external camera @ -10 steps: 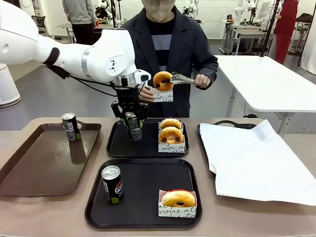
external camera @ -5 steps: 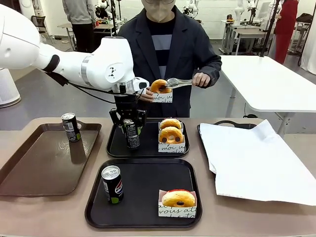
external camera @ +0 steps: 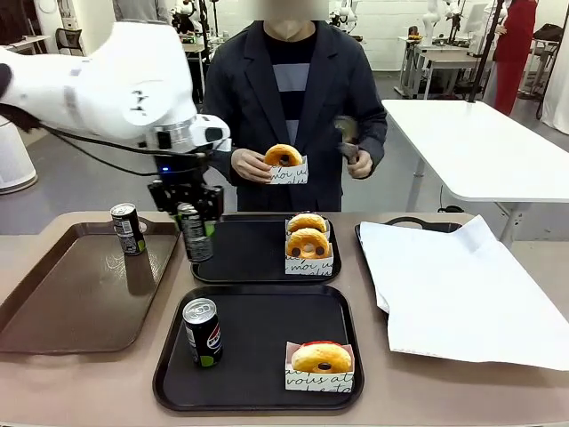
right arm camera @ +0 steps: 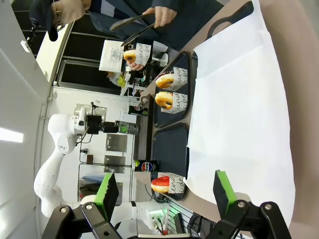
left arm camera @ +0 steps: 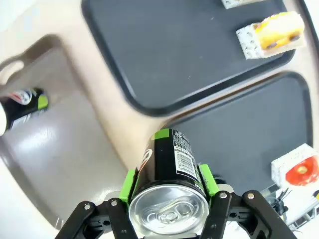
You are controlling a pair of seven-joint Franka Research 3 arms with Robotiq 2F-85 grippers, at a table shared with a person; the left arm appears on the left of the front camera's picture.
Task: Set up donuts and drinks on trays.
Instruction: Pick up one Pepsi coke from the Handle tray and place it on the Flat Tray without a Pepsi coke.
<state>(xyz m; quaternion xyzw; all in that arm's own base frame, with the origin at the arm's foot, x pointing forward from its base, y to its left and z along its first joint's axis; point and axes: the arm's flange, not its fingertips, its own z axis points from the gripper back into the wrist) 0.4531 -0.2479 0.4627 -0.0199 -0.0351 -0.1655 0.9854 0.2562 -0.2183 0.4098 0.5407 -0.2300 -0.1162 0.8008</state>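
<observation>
Can aloft in left end effector

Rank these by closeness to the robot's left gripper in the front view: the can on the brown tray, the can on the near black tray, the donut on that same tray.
From the left gripper:
1. Can on the brown tray, to its left.
2. Can on the near black tray, below it.
3. Donut on that tray, front right corner.

We see the left gripper carry its slim black can with the silver top toward nine o'clock, off the far black plastic tray to its left rim. The person's hand lowers the sleeved golden-glazed donut, and the other hand swings the metal tongs away.
</observation>
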